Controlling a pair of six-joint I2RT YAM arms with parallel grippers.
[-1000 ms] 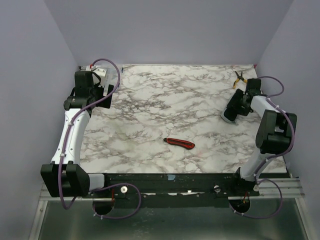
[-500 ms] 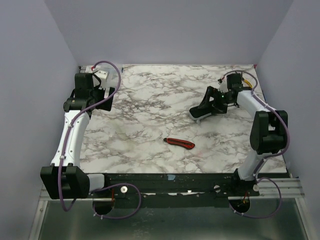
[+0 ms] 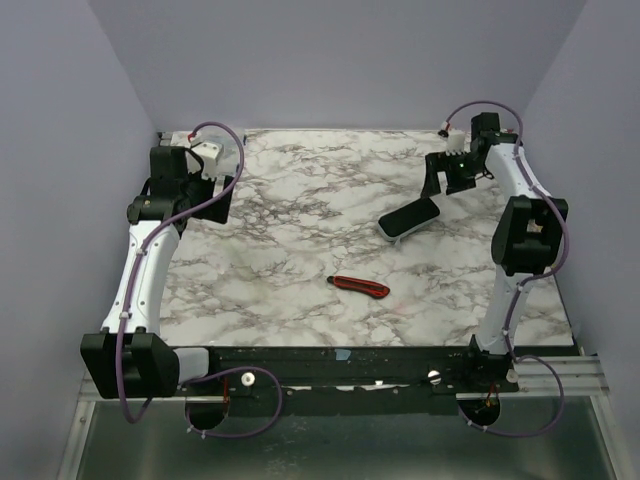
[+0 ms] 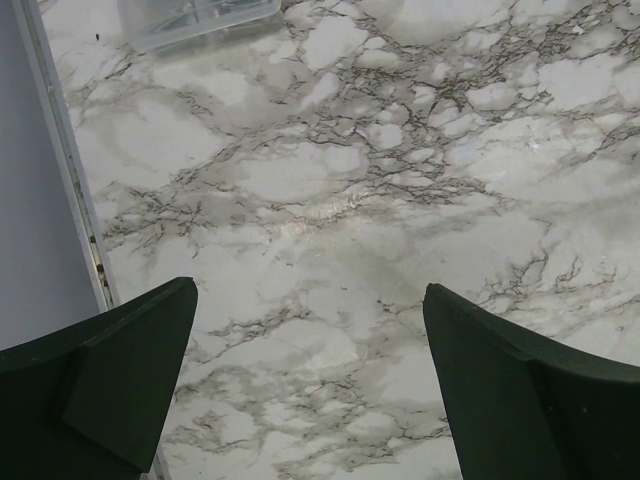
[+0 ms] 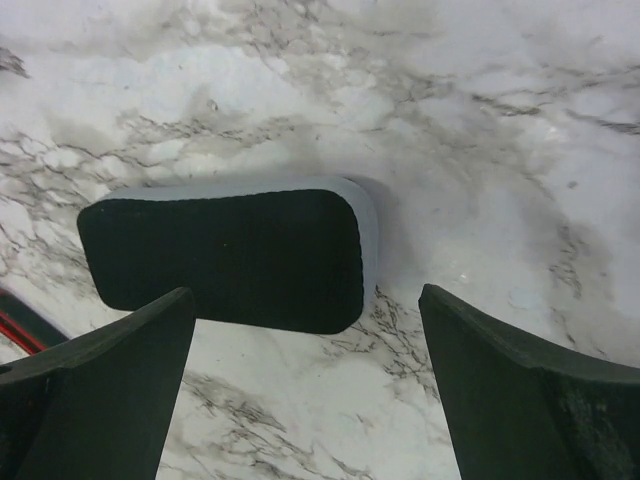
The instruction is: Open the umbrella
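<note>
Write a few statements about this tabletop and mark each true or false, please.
1. The right gripper is open and holds nothing. True.
2. The red-and-black utility knife sits between the left gripper's fingers. False: it lies on the marble table, far from that open, empty gripper.
3. The flat black object with a pale rim lies on the table. True.
4. An open umbrella stands on the table. False: no umbrella shows in any view.

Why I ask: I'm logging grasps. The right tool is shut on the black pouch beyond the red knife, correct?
No. The right tool is open, not shut on the pouch; the right wrist view shows its jaws spread wide above it. The pouch does lie beyond the red knife.
</note>
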